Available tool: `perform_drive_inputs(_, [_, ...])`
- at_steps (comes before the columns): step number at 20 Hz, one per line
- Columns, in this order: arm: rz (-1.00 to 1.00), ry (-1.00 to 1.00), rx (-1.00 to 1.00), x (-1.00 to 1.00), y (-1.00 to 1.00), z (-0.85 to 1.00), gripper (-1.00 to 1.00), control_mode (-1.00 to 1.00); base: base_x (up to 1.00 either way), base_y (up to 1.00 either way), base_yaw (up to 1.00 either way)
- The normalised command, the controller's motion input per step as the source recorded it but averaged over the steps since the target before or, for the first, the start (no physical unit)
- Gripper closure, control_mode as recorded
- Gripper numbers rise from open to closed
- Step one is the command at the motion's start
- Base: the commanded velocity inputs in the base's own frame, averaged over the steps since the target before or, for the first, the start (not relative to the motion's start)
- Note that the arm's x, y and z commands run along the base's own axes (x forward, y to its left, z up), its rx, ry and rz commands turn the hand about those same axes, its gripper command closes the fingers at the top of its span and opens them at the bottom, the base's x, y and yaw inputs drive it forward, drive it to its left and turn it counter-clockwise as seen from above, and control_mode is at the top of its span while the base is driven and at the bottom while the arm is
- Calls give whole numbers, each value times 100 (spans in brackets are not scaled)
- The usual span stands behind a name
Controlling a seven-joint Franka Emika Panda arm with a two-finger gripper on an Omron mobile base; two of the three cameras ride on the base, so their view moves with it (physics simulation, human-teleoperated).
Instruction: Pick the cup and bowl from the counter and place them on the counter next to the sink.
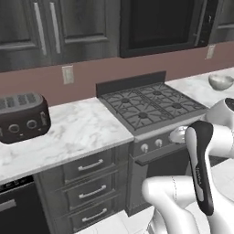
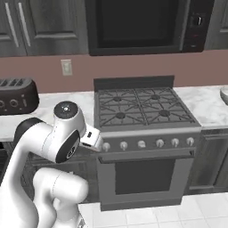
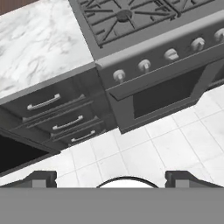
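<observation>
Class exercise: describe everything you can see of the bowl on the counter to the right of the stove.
The bowl is wide, round and pale grey-white with a thin rim, and looks translucent. It sits upright on the white marble counter right of the stove, near the wall. Nothing touches it but the counter. In the right base view, just its edge shows at the frame's right border.

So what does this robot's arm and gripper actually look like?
The arm has glossy white rounded shells with dark grey or black joint sections. One link carries a long black strip, and a round dark cap sits on one joint. The gripper has two small dark square finger tips.
</observation>
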Motion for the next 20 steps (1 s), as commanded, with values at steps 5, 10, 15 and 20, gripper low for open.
perform_drive_inputs(5, [0, 0, 0, 0, 0, 0, -100, 100, 37, -100, -7])
perform_drive_inputs(10, [0, 0, 0, 0, 0, 0, -100, 100, 45, -100, -2])
perform_drive_inputs(15, [0, 0, 0, 0, 0, 0, -100, 100, 37, -100, 0])
perform_drive_inputs(20, [0, 0, 0, 0, 0, 0, -100, 100, 41, -100, 0])
